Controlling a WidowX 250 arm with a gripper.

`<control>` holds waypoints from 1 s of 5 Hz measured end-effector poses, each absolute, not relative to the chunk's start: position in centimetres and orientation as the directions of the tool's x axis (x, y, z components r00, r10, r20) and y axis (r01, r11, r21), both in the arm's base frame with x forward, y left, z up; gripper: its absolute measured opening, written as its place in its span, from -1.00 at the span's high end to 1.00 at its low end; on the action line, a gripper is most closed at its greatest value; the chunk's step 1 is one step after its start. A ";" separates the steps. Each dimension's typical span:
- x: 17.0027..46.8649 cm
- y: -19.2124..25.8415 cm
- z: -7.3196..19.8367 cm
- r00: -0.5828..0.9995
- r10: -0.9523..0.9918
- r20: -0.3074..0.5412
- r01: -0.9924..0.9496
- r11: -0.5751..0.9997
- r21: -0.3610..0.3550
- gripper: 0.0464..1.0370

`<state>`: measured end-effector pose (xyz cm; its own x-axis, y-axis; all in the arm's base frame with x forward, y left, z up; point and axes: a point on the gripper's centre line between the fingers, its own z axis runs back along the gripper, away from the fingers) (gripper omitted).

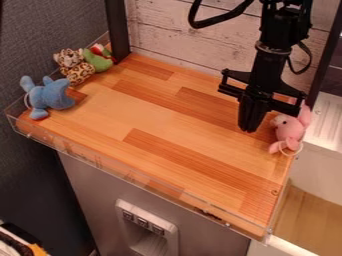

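Viewpoint: high, slanting down on the desk (100, 125)
Facing: plank wall (180, 37)
Nearness: whole desktop fits

A wooden counter (107, 112) is edged by a clear rim (100, 167). At its far left, a spotted plush toy (75, 67) is placed just beside a green plush toy (98, 60) marked with red and white. A blue plush toy (51, 97) is set nearer, along the left edge. The counter is backed by pale wooden planks (167, 31) and flanked on the left by a dark textured wall (50, 25).
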<state>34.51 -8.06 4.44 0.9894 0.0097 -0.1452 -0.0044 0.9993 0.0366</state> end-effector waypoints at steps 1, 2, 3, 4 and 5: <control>34.9 -6.4 4.3 0.990 -0.026 -0.138 0.030 0.999 0.026 0.61; 36.2 -2.3 4.2 0.990 -0.050 -0.134 0.052 0.999 0.015 0.11; 37.6 1.5 3.6 0.986 -0.099 -0.134 0.100 0.995 0.003 -0.55; 38.9 6.1 3.3 0.988 -0.093 -0.127 0.093 0.996 -0.008 -0.93; 39.1 10.8 3.3 0.988 -0.080 -0.129 0.078 0.997 -0.020 -0.93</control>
